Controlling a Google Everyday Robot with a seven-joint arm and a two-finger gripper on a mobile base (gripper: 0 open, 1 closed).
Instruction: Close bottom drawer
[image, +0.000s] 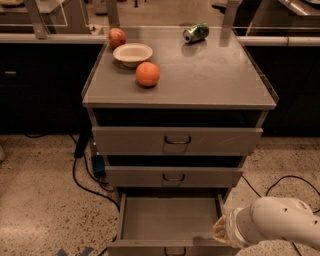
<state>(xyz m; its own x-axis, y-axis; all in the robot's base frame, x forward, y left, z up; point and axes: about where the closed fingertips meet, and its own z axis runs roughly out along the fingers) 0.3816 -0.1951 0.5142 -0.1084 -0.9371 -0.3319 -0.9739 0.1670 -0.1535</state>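
Observation:
The bottom drawer (167, 219) is pulled out from the grey cabinet, an empty shallow tray; its flat front (172, 247) lies at the lower frame edge with the handle partly cut off. The two drawers above it, top (177, 140) and middle (173, 177), sit nearly shut. My white arm (272, 222) comes in from the lower right, its wrist by the drawer's right front corner. My gripper is visible near the lower frame edge.
On the cabinet top (210, 75) sit an orange (147, 74), a white bowl (132, 53), an apple (117, 37) and a tipped green can (196, 33). Black cables (82, 175) trail on the speckled floor at left and right. Dark counters stand behind.

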